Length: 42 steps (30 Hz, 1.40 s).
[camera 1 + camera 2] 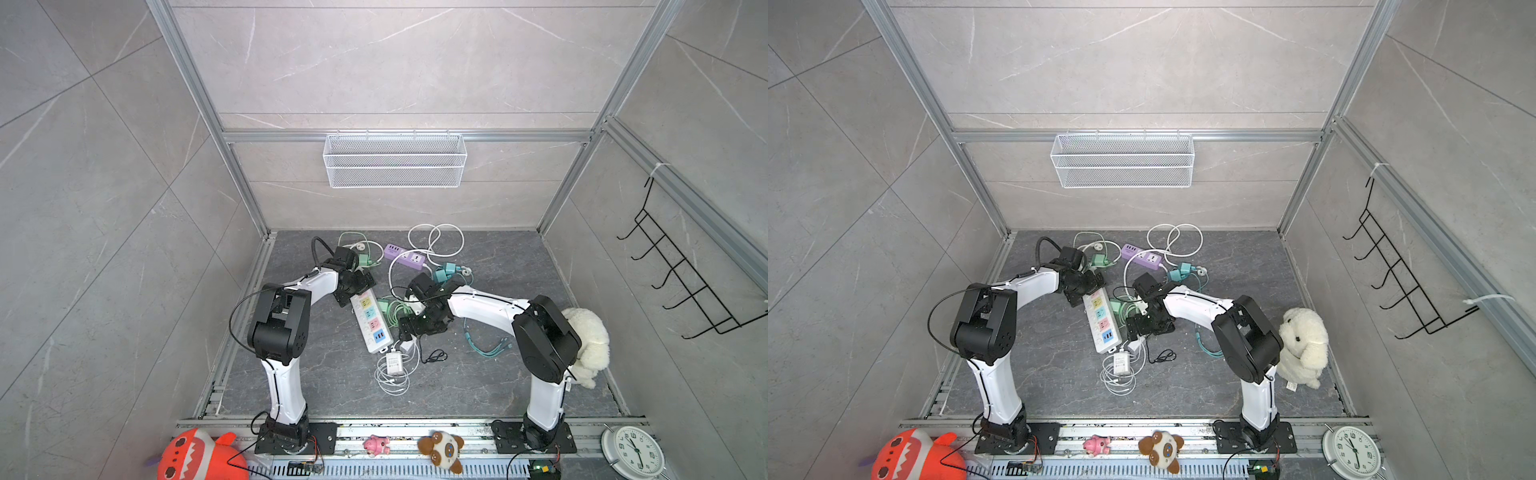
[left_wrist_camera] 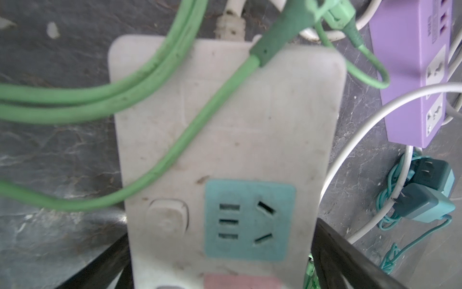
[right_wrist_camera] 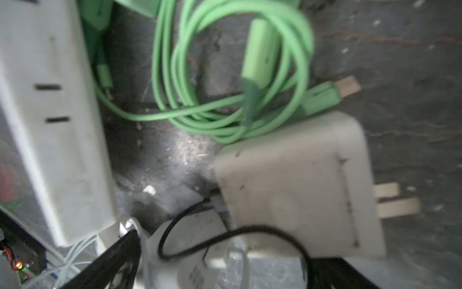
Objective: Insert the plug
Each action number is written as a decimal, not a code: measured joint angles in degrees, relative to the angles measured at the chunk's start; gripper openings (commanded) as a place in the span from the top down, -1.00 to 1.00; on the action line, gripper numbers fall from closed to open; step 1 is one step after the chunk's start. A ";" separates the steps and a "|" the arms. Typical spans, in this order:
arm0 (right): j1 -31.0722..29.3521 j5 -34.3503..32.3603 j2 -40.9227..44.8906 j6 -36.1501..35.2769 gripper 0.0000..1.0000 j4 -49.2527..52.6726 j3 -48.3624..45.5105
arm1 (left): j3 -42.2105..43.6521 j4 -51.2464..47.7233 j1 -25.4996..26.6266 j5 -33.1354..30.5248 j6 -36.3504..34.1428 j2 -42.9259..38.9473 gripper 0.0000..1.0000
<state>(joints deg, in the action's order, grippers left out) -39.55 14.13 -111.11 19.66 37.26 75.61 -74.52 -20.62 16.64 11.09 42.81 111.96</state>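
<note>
Currently the left jaws stand wide, straddling the cord end of the white power strip (image 2: 225,130) on the dark worktop (image 1: 478,395), though whether they touch its sides is hard to tell. The right jaws, also spread wide and holding nothing, hover over the white plug (image 3: 295,190). It lies flat just beside the strip's other end, prongs pointing away from the strip, next to a coiled green cable (image 3: 225,75).

White arm links (image 1: 286,395), black joints (image 1: 278,328)

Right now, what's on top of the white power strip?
Green cables cross the power strip's end; its teal socket is empty. In both top views the left arm covers that end.
</note>
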 measured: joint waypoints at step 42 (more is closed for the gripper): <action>0.79 -8.76 -3.17 3.96 -0.83 2.89 7.21 | 20.98 -5.38 9.35 -12.76 -11.74 -28.11 -1.00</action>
<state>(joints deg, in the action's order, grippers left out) -38.76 5.37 -114.28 23.62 40.14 82.83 -53.54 -26.00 26.00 -1.67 31.07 83.85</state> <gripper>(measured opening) 0.923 0.998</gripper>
